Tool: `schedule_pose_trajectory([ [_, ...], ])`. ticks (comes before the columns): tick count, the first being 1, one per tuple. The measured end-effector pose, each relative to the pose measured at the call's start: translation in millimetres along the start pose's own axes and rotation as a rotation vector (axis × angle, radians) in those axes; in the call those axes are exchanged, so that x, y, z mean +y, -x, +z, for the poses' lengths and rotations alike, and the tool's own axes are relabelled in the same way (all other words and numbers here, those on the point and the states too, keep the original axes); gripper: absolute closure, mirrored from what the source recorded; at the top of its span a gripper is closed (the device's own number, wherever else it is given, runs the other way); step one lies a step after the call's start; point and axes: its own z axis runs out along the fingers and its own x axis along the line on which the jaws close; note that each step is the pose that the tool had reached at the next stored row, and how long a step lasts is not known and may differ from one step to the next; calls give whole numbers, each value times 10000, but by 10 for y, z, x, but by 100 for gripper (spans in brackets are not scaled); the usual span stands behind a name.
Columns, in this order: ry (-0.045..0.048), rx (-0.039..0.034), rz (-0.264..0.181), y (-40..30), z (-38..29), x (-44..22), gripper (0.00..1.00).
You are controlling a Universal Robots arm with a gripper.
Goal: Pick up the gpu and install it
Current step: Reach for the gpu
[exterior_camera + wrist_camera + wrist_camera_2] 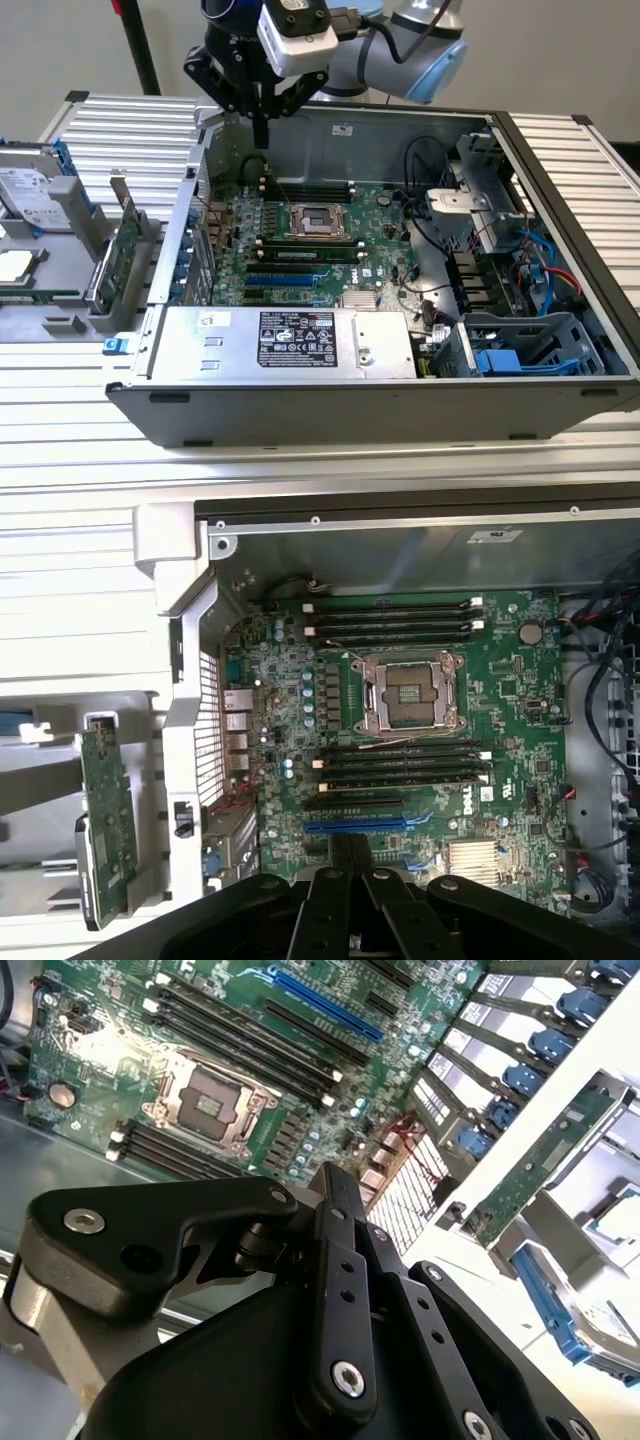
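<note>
The gpu (124, 256) is a thin green card standing on edge in a grey holder, outside the open computer case at the exterior view's left. It also appears in the first wrist view (105, 820) and the second wrist view (528, 1178). My gripper (260, 132) hangs above the case's back left corner, over the motherboard (300, 235). Its black fingers are shut together with nothing between them, as the first wrist view (351, 846) shows. The gripper is well apart from the gpu. A blue expansion slot (355, 827) lies on the motherboard near the fingertips.
The open case (560, 200) lies on a ribbed metal table (120, 130). A grey power supply (290, 340) fills its front, and cables and drive cages (510, 300) sit at the exterior view's right. A hard drive (30, 195) and a processor (15, 265) rest in the grey holder.
</note>
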Motion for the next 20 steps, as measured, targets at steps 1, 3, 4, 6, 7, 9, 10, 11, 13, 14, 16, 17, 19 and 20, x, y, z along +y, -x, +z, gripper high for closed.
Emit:
schedule_pose_trajectory([
  [1, 0, 0, 0, -4, 0, 0, 100],
  [3, -1, 1, -1, -14, -1, -1, 100],
  [4, -1, 1, -1, -19, -1, -1, 100],
  [6, 0, 0, -2, -29, -1, -2, 100],
  [7, 0, 1, -4, -33, -1, -2, 100],
  [9, 0, 1, -5, -44, -1, -3, 100],
  [10, 0, 1, -6, -49, -1, -3, 100],
  [11, 0, 1, -8, -54, -1, -4, 100],
  [13, 0, 1, -14, -65, -1, -5, 100],
  [14, 0, 1, -16, -71, -2, -5, 100],
  [16, 0, 2, -21, -82, -2, -6, 100],
  [17, 0, 2, -23, -87, -2, -6, 100],
  [19, 0, 2, -28, -99, -3, -7, 100],
  [20, 0, 2, -29, -104, -3, -7, 100],
])
